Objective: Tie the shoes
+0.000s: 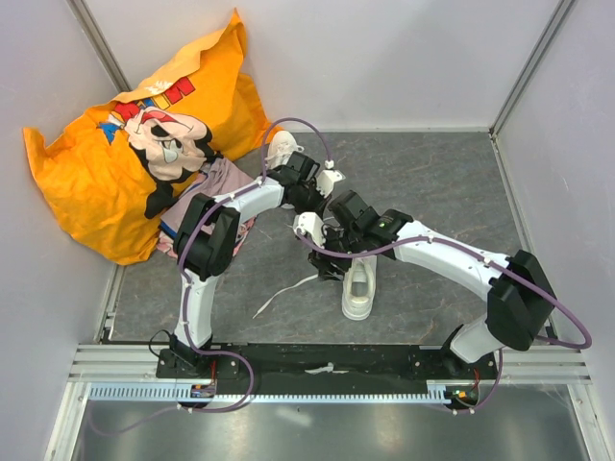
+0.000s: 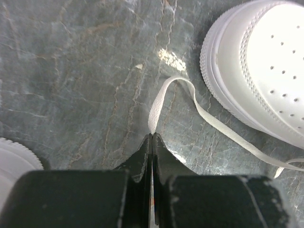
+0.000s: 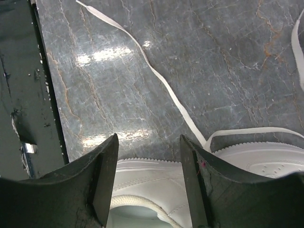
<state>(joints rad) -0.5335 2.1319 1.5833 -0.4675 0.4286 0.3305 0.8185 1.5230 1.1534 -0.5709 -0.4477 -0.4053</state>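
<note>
The flat lace (image 2: 155, 108), likely limp, light and slippery, is pinched in the closed left jaws beside a stiffer shoe (image 2: 266, 66), right jaws open; probably best gripped near its end

Hidden and cropped.
Cannot make out most of the far shoe (image 1: 282, 149), masked by the left arm (image 1: 252, 197) toward 12 o'clock overhead; loses the near shoe (image 3: 147, 176) at 6 o'clock on the right wrist, and the lace (image 2: 223, 127) past 4 o'clock on the left wrist.
</note>
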